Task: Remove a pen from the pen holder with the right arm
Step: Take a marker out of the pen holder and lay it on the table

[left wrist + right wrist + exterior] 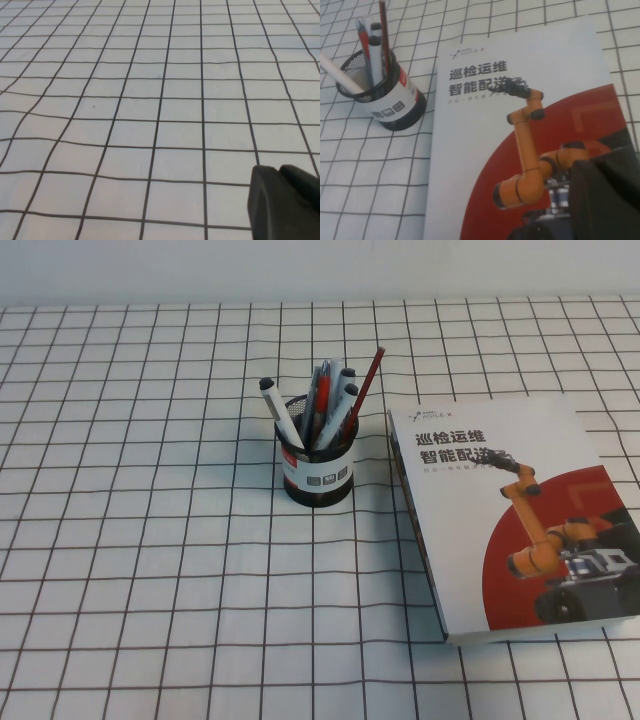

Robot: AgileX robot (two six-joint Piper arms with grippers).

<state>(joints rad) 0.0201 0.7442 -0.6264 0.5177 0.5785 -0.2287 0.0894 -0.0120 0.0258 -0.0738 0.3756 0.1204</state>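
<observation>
**Cloth.** A white cloth (120,540) with a black grid covers the whole table.

**Book.** A large book (480,490) lies flat on the robot's right side, cover up.

**Holder.** A black mesh holder (318,480) stands upright near the table centre. It is close to the book's left edge but apart from it.

**Grippers.** Neither appears in the high view.
- The right gripper (605,200) hangs over the near end of the book. It is clenched, holds nothing, and is well apart from the holder.
- The left gripper (282,202) hangs over bare cloth. Whether it is released or clenched cannot be told.

**Pens.** All pens (325,390) are in the holder, so the task is not yet begun.
- A white marker (283,415) with a dark cap leans toward the robot's left, separate from the rest.
- A thin red pencil (366,385) leans toward the book.
- Several grey and red pens stand bunched between these two.

**Handling (judgement).**
- Each pen is probably light and stiff, with a smooth round barrel that may slip or twist under a weak pinch.
- Grip the exposed upper barrel, just below the cap.
- The marker gives the most clearance.
- The right gripper must open before closing on a pen.
- Draw the pen out along its own lean. The holder looks light, and a sideways pull could tip or drag it.
</observation>
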